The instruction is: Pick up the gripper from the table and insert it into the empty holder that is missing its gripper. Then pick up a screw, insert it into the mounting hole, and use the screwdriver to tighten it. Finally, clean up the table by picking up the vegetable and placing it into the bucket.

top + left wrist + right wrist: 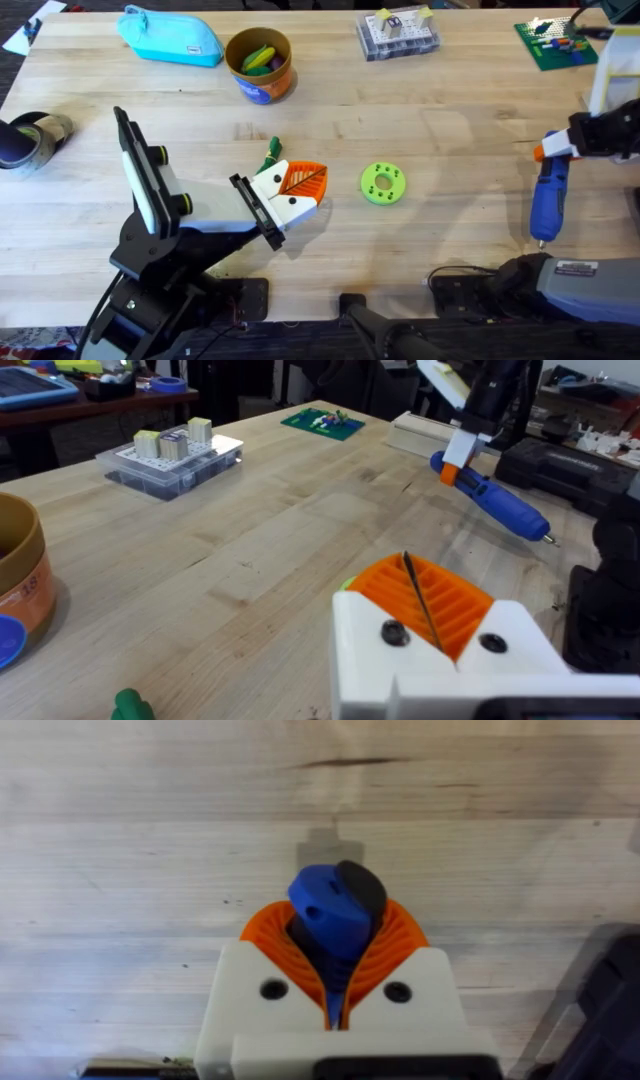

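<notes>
The blue screwdriver hangs tilted above the table's right side, back end up and dark tip down. My right gripper is shut on its back end; in the right wrist view the orange pads clamp the blue body. My left gripper is shut with nothing in it, well up over the table's middle. The small dark-green vegetable lies just beyond it on the wood. The orange-brown bucket stands farther back. The loose gripper and the holder are out of view.
A bright green disc with holes lies right of my left gripper. At the back are a light-blue pouch, a clear parts box and a green board. A tape roll sits at the left edge.
</notes>
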`<state>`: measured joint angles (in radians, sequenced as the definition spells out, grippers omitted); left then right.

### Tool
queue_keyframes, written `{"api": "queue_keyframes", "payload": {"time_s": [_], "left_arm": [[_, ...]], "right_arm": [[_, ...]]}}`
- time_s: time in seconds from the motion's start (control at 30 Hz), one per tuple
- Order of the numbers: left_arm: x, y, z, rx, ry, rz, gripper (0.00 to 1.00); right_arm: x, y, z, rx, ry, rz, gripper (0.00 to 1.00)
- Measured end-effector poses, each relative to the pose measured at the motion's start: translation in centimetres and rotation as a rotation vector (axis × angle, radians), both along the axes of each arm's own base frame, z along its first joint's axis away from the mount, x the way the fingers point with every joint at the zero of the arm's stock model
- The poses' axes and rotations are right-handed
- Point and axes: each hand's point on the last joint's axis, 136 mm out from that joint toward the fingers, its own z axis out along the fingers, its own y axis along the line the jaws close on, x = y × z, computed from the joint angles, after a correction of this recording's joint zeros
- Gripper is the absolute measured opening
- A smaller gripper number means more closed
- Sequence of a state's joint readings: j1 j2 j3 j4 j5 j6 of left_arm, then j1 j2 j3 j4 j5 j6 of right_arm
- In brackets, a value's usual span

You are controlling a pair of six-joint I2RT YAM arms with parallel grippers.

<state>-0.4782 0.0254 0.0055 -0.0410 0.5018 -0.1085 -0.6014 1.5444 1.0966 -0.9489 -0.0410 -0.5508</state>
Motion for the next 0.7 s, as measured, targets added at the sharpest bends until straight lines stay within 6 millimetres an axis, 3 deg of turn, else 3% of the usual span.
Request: {"api": "queue_keyframes", "payload": {"time_s": [0.1, 0.33, 0.7], "left_arm": [[0.0, 0.0, -0.2, 0.003, 0.008, 0.001, 0.014], [0.0, 0.0, -0.2, 0.004, 0.01, 0.001, 0.014], [0.0, 0.0, -0.2, 0.004, 0.01, 0.001, 0.014]], "right_arm": [[0.3, 0.0, 1.2, -0.019, -0.045, -0.001, 0.049], [0.3, 0.0, 0.4, -0.004, -0.024, -0.003, 0.048], [2.8, 1.1, 0.0, 0.111, -0.119, -0.102, 0.048]]}}
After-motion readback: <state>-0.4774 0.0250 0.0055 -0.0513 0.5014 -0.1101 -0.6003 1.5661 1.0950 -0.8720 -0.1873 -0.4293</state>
